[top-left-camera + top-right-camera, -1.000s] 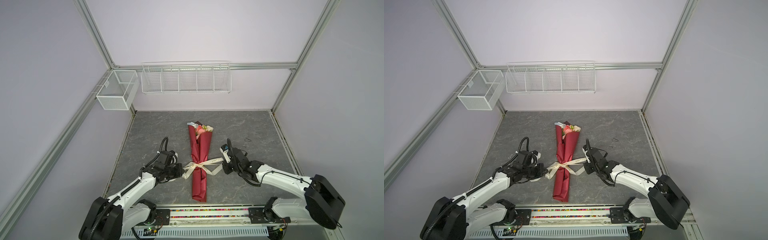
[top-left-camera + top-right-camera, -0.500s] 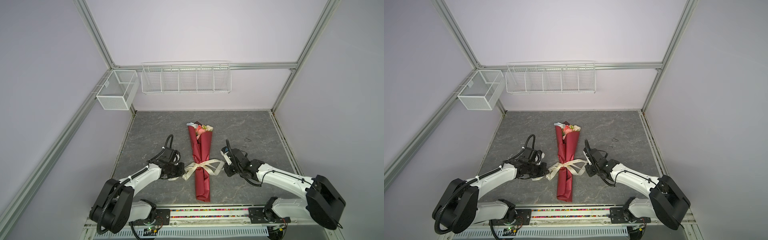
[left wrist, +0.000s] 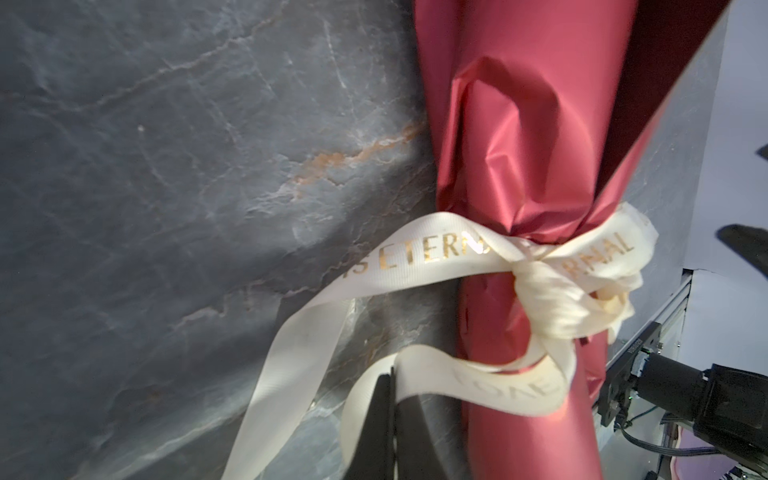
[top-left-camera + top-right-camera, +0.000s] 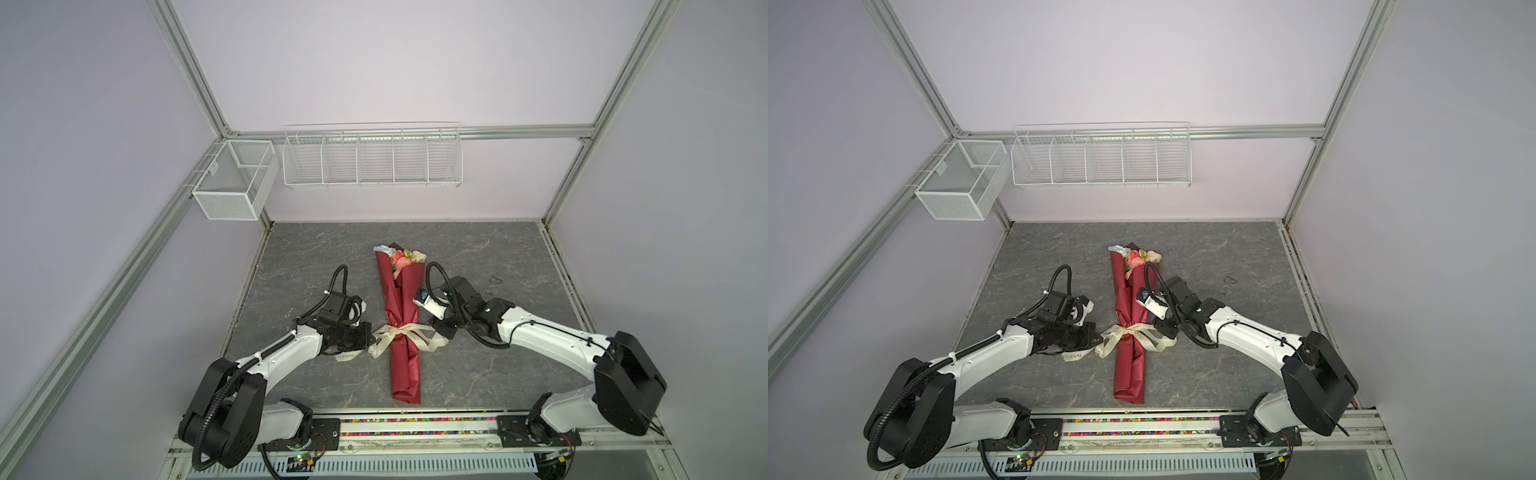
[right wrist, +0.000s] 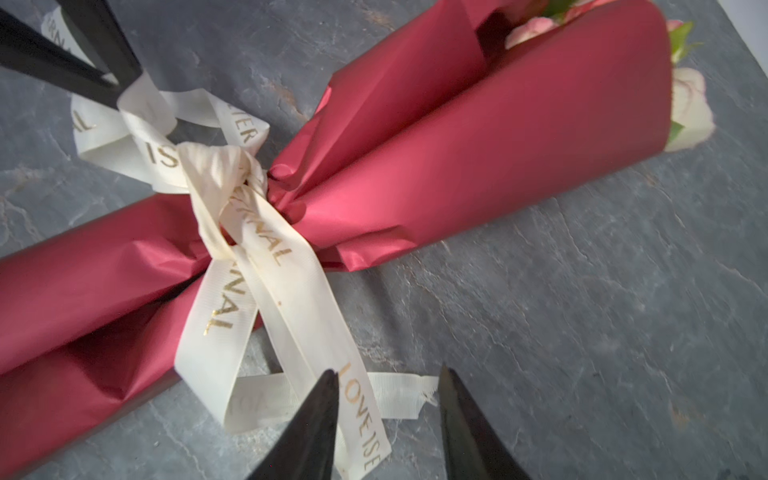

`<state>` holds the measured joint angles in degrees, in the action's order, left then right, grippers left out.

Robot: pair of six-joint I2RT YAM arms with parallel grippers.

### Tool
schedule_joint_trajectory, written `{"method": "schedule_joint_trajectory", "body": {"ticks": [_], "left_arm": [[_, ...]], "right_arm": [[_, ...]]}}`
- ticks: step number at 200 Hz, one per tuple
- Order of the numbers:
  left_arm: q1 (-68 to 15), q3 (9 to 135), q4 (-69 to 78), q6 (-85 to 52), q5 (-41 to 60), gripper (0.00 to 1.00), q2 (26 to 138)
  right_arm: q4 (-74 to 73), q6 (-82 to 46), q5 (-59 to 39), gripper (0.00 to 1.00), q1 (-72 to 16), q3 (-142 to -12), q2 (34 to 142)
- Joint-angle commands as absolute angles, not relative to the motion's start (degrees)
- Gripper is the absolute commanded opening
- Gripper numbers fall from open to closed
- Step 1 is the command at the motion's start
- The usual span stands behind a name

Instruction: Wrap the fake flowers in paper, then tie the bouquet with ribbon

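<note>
The bouquet of fake flowers (image 4: 400, 299) (image 4: 1133, 307) lies lengthwise on the grey table in dark-red paper, blooms at the far end. A cream ribbon (image 4: 398, 332) (image 5: 220, 170) with gold print is knotted in a bow round its middle (image 3: 540, 286). My left gripper (image 4: 371, 338) (image 4: 1099, 337) (image 3: 392, 370) sits left of the bouquet, shut on a ribbon loop. My right gripper (image 4: 439, 331) (image 4: 1163, 329) (image 5: 387, 370) is on the right, open, its fingers astride a loose ribbon tail on the table.
Two white wire baskets (image 4: 372, 158) (image 4: 235, 183) hang above the table, one on the back wall and one on the left wall. Aluminium frame posts (image 4: 559, 187) stand at the corners. The arms' mounting rail (image 4: 415, 426) runs along the front edge. A small dark mark (image 4: 494, 279) lies right of the bouquet.
The right gripper's jaws have parted and let go of the ribbon tail, which now lies slack. The left gripper stays shut on its loop; its arm has lowered.
</note>
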<state>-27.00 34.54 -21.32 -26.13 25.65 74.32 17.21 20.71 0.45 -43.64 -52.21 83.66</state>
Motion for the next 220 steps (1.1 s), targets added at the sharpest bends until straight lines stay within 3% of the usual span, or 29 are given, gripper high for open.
{"method": "schedule_joint_trajectory", "body": {"ticks": [1, 24, 90, 104, 131, 155, 188, 220], "left_arm": [[-26.63, 36.30, -21.19, -24.72, 26.70, 0.00, 74.51], [-26.63, 36.30, -21.18, -24.62, 26.81, 0.00, 74.25], [-26.63, 37.52, -22.53, -23.82, 27.48, 0.00, 75.04], [-26.66, 37.70, -22.68, -23.80, 27.52, 0.00, 74.92], [-26.68, 37.73, -23.58, -23.94, 26.49, 0.00, 74.44], [-26.65, 37.43, -24.34, -25.05, 23.61, 0.00, 74.09], [-26.55, 39.46, -29.45, -24.52, 18.84, 0.00, 76.85], [-26.46, 40.69, -29.93, -24.26, 20.56, 0.00, 79.88]], "right_arm": [[17.41, 27.51, -4.91, 0.44, -43.77, -53.40, 84.75], [17.78, 28.75, -8.25, 0.44, -44.41, -53.75, 85.98], [15.63, 30.85, -4.48, 0.44, -45.12, -55.35, 92.13], [15.04, 30.97, -3.00, 0.39, -45.15, -55.77, 93.32], [14.22, 30.61, -2.01, 0.07, -45.13, -55.29, 92.55], [13.21, 29.16, -1.80, 0.06, -45.01, -53.68, 90.48], [13.35, 25.40, 6.23, 0.06, -44.80, -52.39, 89.35], [14.40, 23.94, 9.96, 0.06, -44.65, -51.85, 88.87]]}}
